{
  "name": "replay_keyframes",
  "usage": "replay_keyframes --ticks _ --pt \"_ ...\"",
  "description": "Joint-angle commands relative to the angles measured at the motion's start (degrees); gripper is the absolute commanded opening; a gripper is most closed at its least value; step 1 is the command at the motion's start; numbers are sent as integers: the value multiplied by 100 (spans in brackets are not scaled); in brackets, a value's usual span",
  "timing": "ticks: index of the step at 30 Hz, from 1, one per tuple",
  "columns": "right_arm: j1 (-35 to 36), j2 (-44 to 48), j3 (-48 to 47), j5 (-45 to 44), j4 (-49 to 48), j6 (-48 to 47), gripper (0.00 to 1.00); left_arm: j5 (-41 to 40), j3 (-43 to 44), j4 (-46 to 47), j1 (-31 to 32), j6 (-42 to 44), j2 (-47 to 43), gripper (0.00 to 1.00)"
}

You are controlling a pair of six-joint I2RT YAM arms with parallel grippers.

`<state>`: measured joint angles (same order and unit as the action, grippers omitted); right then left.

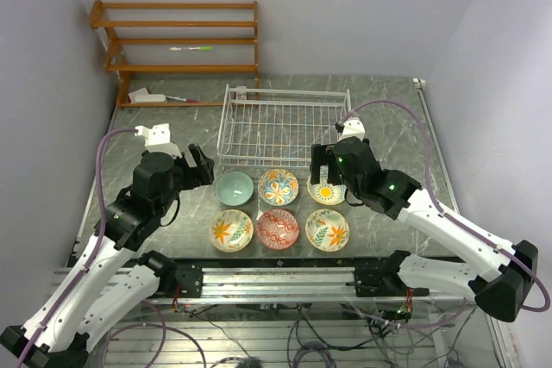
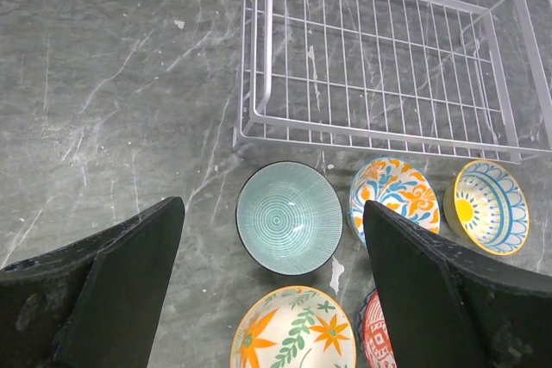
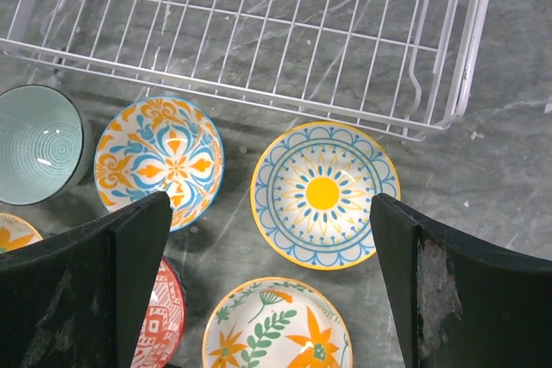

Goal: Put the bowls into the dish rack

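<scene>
The six bowls sit on the table in two rows of three, all outside the dish rack (image 1: 285, 131), which lies just beyond them at 12 o'clock. In the far row you have the teal bowl (image 1: 234, 187) on the left, the orange-and-blue floral bowl (image 1: 279, 186) in the middle and the yellow sun bowl (image 1: 328, 193) on the right. The near row runs from the orange-leaf bowl (image 1: 231, 231) through the red bowl (image 1: 278, 228) to the green-leaf bowl (image 1: 327, 230). The far row's bowls lie just beside the rack's near rim, not touching it.

Your left gripper (image 1: 201, 164) hangs at 9 o'clock of the teal bowl with its fingers spread wide and nothing between them. In its wrist view the teal bowl shows in the gap. Your right gripper (image 1: 326, 170) sits over the 12 o'clock edge of the yellow sun bowl, jaws also spread and holding nothing. Its wrist view frames that bowl between the fingers.

The table (image 1: 388, 127) is dark grey marble. At 11 o'clock of the rack, against the back wall, stands an orange-brown wooden shelf (image 1: 177, 23) with a green marker (image 1: 191, 47) on one tier.
</scene>
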<state>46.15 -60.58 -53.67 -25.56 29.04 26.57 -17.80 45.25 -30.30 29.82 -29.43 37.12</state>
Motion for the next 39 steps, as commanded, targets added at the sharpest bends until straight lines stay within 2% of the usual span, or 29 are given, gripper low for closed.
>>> replay_keyframes --ticks 1,10,16,26,32,39 --pt "30 116 -59 -45 105 -133 100 -81 103 -42 -36 -45 -80 96" --pt "26 439 564 708 -206 -420 98 -79 77 -44 -36 -72 -146 95" --pt "32 256 1191 1005 -638 -310 95 -105 61 -86 -38 -107 -217 95" --pt "31 -338 1465 1105 -1341 -355 70 -66 62 -107 -34 -107 -229 95" --pt "33 -814 1480 936 -1528 -450 63 -79 42 -140 -29 -132 -300 95" --pt "36 -1339 1352 778 -1672 -594 51 -106 61 -161 -29 -116 -297 95"
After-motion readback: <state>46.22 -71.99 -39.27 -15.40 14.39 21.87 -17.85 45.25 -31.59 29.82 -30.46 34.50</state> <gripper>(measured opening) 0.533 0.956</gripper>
